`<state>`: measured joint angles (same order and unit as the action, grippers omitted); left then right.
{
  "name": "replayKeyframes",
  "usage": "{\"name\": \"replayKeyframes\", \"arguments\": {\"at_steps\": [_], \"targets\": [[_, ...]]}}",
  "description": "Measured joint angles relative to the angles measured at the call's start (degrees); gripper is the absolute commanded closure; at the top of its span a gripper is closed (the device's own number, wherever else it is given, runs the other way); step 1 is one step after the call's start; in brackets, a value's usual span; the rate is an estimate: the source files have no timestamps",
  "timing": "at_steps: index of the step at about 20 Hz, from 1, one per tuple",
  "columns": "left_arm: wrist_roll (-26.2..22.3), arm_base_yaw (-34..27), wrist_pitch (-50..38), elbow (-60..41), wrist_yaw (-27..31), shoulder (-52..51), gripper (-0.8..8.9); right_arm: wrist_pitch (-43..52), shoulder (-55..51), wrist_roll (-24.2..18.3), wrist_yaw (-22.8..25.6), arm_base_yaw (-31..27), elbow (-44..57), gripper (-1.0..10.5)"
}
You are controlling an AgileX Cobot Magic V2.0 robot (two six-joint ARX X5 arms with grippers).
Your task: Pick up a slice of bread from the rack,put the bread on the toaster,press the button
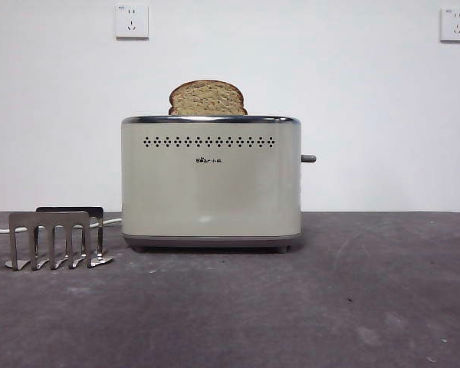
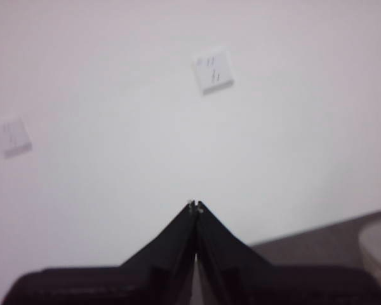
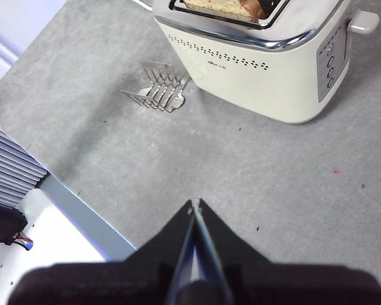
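Note:
The slice of bread (image 1: 207, 98) stands in the toaster's slot, its rounded top above the chrome rim; the right wrist view shows it (image 3: 223, 6) in the slot too. The cream toaster (image 1: 211, 184) stands mid-table, seen also in the right wrist view (image 3: 260, 63). The button (image 1: 309, 159) sticks out of its right end wall, high up; it shows pale in the right wrist view (image 3: 363, 21). The grey rack (image 1: 57, 239) stands empty left of the toaster, also in the right wrist view (image 3: 159, 89). My left gripper (image 2: 195, 206) is shut, facing the wall. My right gripper (image 3: 195, 204) is shut, high above the table.
Two white wall sockets (image 1: 131, 21) (image 1: 455, 24) sit on the wall behind. A white cable (image 1: 0, 228) runs behind the rack. In the right wrist view the table's edge (image 3: 82, 210) and a white base (image 3: 44, 254) lie near the gripper.

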<state>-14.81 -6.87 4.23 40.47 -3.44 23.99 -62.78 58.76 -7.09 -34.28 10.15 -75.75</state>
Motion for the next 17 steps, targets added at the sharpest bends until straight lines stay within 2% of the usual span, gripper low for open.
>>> {"name": "replayKeyframes", "arguments": {"at_steps": [4,7,17], "targets": [[1.2,-0.2,-2.9,-18.0,0.5,-9.7,8.17,0.0,0.0,0.0,0.0,0.0,0.0,9.5],[2.9,-0.2,-2.5,-26.9,0.3,-13.5,8.17,0.0,0.0,0.0,0.0,0.0,0.0,9.5],[4.0,-0.2,0.2,-38.2,0.3,-22.4,8.17,0.0,0.0,0.0,0.0,0.0,0.0,9.5]]}}
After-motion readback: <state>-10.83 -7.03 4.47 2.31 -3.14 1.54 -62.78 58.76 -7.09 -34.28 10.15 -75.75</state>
